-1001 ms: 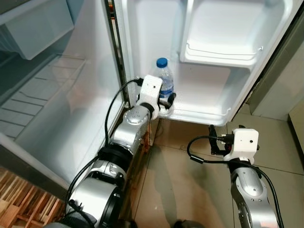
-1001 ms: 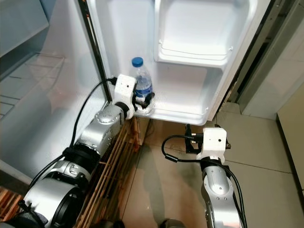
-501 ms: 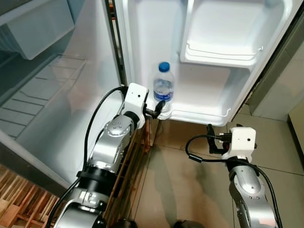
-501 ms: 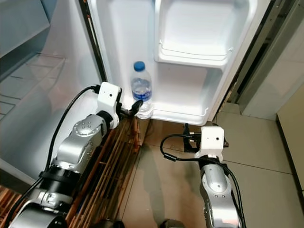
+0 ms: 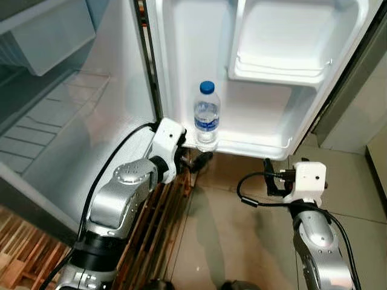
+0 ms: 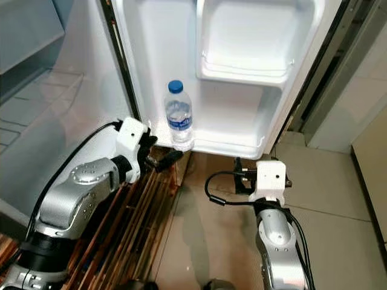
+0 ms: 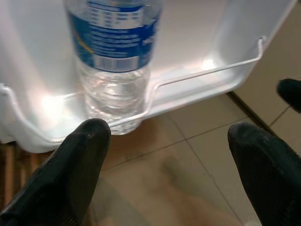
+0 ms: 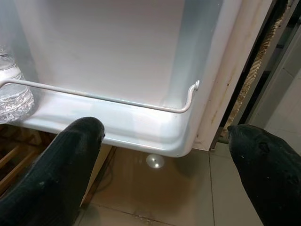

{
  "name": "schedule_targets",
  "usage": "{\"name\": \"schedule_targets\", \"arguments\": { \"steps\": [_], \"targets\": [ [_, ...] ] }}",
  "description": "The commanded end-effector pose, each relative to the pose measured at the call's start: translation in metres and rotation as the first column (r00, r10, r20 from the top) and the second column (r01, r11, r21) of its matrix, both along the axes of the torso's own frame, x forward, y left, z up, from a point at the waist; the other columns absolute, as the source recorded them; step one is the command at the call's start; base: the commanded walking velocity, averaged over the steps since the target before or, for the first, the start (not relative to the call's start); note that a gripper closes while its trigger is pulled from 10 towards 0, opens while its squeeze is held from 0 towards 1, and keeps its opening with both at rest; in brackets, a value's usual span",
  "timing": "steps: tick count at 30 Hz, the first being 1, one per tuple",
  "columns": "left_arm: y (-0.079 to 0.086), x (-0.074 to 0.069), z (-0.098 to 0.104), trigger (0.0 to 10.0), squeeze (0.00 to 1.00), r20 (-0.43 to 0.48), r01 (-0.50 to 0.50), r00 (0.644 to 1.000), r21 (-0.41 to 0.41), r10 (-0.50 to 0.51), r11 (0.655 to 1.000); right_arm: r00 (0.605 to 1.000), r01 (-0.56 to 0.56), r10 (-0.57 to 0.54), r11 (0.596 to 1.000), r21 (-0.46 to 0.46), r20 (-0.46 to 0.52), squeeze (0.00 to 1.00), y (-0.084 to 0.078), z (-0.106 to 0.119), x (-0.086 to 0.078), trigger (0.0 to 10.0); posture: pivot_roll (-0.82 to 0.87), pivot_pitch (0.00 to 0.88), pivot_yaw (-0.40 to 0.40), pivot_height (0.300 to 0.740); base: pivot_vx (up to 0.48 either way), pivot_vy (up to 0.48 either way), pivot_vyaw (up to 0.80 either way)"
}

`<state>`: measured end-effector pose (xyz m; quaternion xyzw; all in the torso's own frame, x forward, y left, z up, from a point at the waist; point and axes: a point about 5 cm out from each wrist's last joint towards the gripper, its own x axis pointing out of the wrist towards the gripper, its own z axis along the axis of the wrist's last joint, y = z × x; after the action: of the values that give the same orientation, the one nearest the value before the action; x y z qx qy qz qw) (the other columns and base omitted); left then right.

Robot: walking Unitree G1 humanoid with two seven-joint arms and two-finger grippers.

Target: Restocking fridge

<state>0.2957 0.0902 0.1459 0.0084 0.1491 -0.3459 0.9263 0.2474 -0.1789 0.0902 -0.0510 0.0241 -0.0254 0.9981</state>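
Note:
A clear water bottle point(image 5: 207, 118) with a blue cap and blue label stands upright at the left end of the fridge door's bottom shelf point(image 5: 257, 145), behind its wire rail. My left gripper point(image 5: 196, 162) hangs open just below and in front of that shelf, apart from the bottle, with nothing between its fingers. In the left wrist view the bottle point(image 7: 113, 61) rises beyond the two spread fingertips point(image 7: 84, 160). My right gripper point(image 5: 270, 179) is open and empty over the floor, facing the shelf's right end point(image 8: 188, 101).
An upper door bin point(image 5: 281, 66) sits above the bottle's shelf. The fridge's interior with a wire shelf point(image 5: 54, 115) lies to the left. Wooden slats point(image 5: 160, 229) run under the fridge beside my left arm. The tiled floor point(image 5: 230, 241) spreads between my arms.
My left gripper has let go of the bottle and drawn back and to the left, away from the door shelf. The bottle stays standing. The right arm has not moved.

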Motion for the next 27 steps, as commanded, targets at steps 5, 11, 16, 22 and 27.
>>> {"name": "schedule_targets", "arguments": {
  "steps": [5, 11, 16, 22, 27],
  "targets": [
    [-0.015, 0.007, 0.006, 10.0, 0.0, -0.04, -0.025, 0.999, -0.073, 0.022, 0.997, 1.0, -0.001, 0.001, 1.0, -0.002, -0.007, 0.18, 0.0, -0.001, 0.002, 10.0, -0.2, 0.021, 0.033, 0.74, 0.0, 0.0, 0.0],
    [-0.027, 0.022, 0.006, 10.0, 0.0, -0.113, -0.085, 0.991, -0.175, 0.066, 0.981, 1.0, 0.009, -0.009, 1.0, -0.005, -0.005, 0.18, -0.002, 0.0, 0.002, 10.0, -0.21, 0.028, 0.036, 0.74, 0.0, 0.0, 0.0],
    [-0.034, 0.028, 0.007, 10.0, 0.0, -0.131, -0.071, 0.99, -0.173, 0.048, 0.982, 1.0, 0.017, -0.017, 1.0, -0.007, -0.002, 0.18, -0.004, 0.0, 0.001, 10.0, -0.22, 0.03, 0.041, 0.74, 0.0, 0.0, 0.0],
    [-0.04, 0.028, 0.013, 10.0, 0.0, -0.143, -0.044, 0.99, -0.203, 0.015, 0.978, 1.0, 0.03, -0.03, 1.0, -0.007, -0.005, 0.18, -0.005, 0.0, -0.001, 10.0, -0.23, 0.035, 0.049, 0.74, 0.0, 0.0, 0.0],
    [-0.048, 0.026, 0.015, 10.0, 0.0, -0.149, -0.03, 0.989, -0.221, -0.004, 0.975, 0.999, 0.033, -0.033, 0.999, -0.004, -0.007, 0.18, -0.005, -0.001, -0.001, 10.0, -0.23, 0.037, 0.049, 0.74, 0.0, 0.0, 0.0]
  ]
}}
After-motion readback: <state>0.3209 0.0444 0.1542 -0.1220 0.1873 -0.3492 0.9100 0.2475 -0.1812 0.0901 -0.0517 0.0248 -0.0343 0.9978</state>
